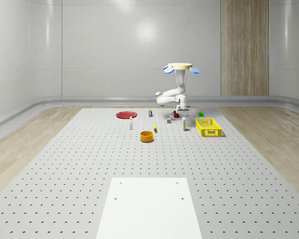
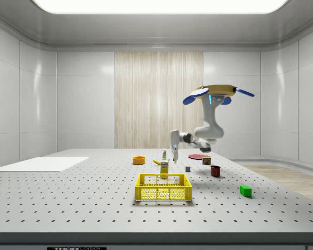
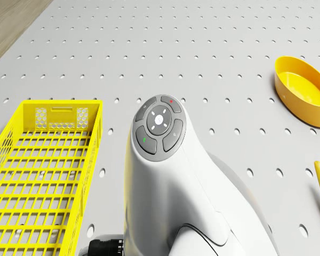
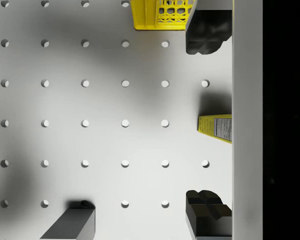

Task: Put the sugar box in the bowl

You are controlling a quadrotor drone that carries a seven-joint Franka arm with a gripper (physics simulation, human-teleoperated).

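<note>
Upright sugar box [image 4: 216, 128], orange bowl [image 1: 147, 136] apart

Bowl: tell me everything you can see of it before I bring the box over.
The bowl is a round, orange-yellow, plastic-looking dish with low straight walls and a smooth rim. It stands upright on the perforated table, mouth up, with nothing visible inside and nothing touching it. A banana lies nearby, apart from it. The drone hovers farther back, and its open claw hangs well clear of the bowl.
</note>
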